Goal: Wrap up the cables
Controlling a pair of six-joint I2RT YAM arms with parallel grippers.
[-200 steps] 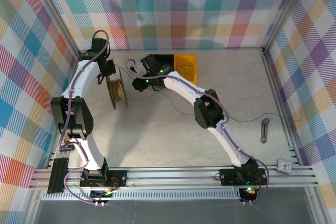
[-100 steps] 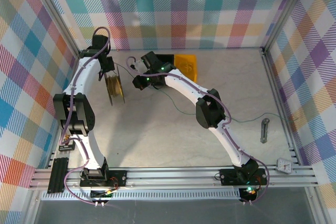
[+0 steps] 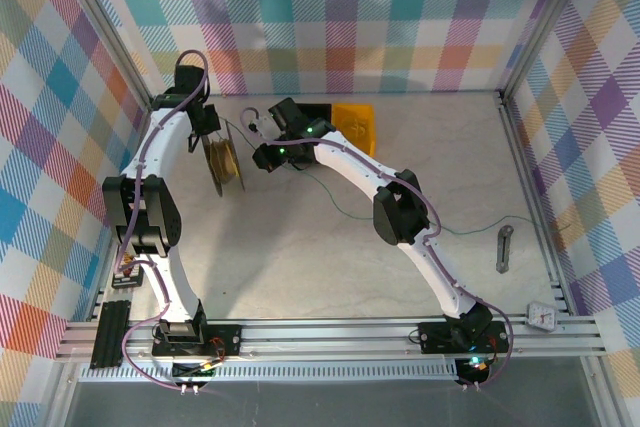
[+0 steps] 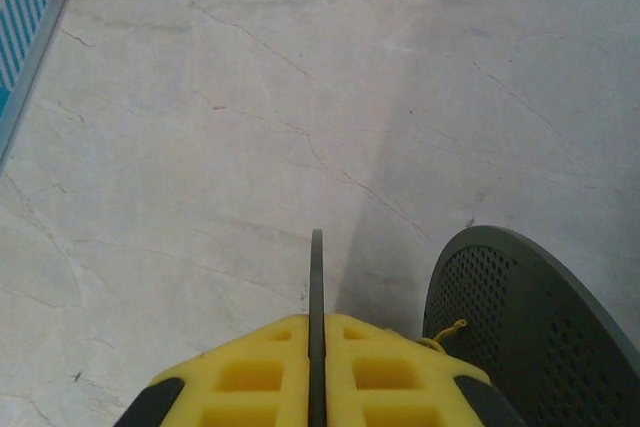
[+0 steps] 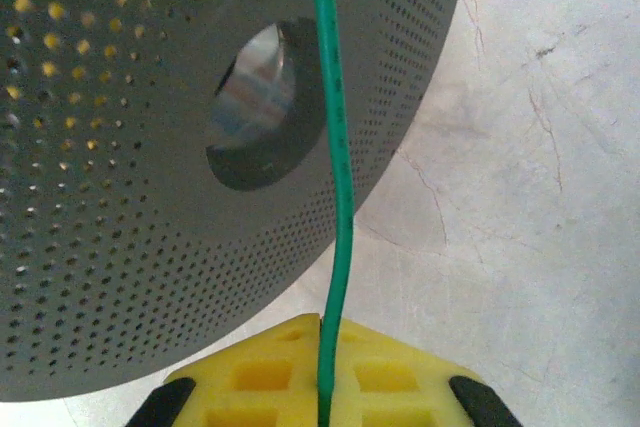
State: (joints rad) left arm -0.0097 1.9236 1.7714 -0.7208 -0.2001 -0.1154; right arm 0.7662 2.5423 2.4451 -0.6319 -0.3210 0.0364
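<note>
Right pincer (image 5: 322, 347): pads closed on the green cable (image 5: 335, 147), which runs up across the perforated black spool (image 5: 120, 197) at the far left. Left pincer (image 4: 316, 347) pinches one spool flange (image 4: 316, 267) edge-on. Yellow windings (image 3: 229, 163) sit on the core. A long green tail trails right over the table (image 3: 300, 267), so most of the wrapping appears undone.

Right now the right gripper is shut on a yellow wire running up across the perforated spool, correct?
No. The right gripper is shut on a green wire, not a yellow one; it runs up across the perforated spool. The right wrist view shows it.
</note>
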